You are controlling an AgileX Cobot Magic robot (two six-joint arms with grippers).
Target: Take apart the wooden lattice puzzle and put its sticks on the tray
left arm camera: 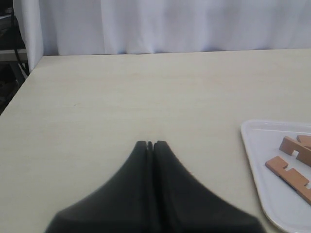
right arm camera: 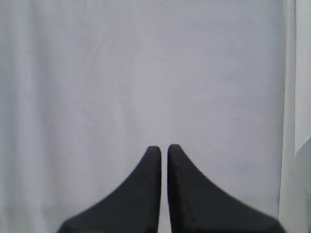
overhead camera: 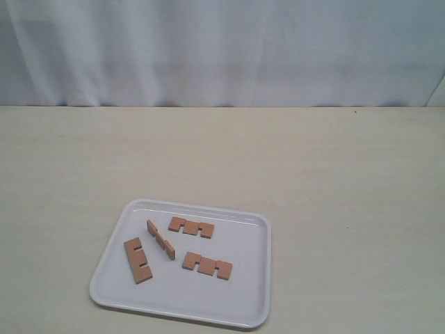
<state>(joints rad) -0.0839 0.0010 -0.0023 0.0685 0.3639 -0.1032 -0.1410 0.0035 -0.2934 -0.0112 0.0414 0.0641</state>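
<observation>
The white tray [overhead camera: 243, 296] lies near the front of the table. Several separate notched wooden sticks rest on it: one at the left [overhead camera: 138, 260], one standing on edge [overhead camera: 160, 239], one at the back [overhead camera: 191, 227] and one at the front [overhead camera: 207, 265]. No assembled lattice puzzle shows. Neither gripper appears in the exterior view. My left gripper [left arm camera: 150, 144] is shut and empty above bare table, with the tray [left arm camera: 252, 160] and three sticks [left arm camera: 289, 174] off to one side. My right gripper [right arm camera: 164, 148] is shut with a hairline gap, holding nothing, and faces the white curtain.
A white curtain [overhead camera: 222, 49] hangs behind the light wooden table [overhead camera: 313, 160]. The table's side edge [left arm camera: 19, 92] shows in the left wrist view, with dark equipment beyond it.
</observation>
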